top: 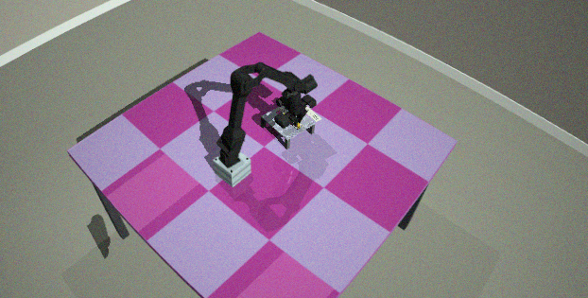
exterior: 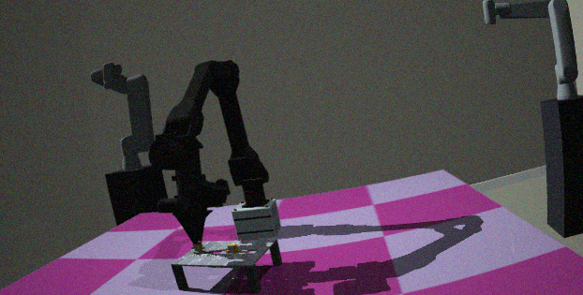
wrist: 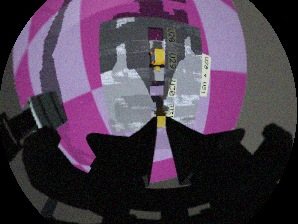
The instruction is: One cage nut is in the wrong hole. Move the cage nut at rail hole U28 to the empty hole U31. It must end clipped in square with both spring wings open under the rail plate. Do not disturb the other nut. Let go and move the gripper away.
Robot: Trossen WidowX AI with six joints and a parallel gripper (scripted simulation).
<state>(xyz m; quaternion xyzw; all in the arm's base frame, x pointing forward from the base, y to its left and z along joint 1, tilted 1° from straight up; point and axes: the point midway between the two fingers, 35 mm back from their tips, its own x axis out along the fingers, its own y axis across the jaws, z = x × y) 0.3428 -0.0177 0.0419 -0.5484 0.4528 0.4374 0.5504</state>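
At fingertips, wrist-view-only: yellow nut (wrist: 161, 121)

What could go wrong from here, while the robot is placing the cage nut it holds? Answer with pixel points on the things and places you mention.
The fingers (top: 299, 126) (exterior: 199, 244) are closed on the held nut (wrist: 161, 121) near the U31 label, but its underside is hidden, so one spring wing might stay unclipped unnoticed. The other nut (exterior: 232, 248) (wrist: 158, 57) stands close in the same row; a sideways slip could bump it. The rail plate (top: 294, 132) (exterior: 213, 260) (wrist: 125, 95) stands on legs, so pressing off-centre may tilt it.
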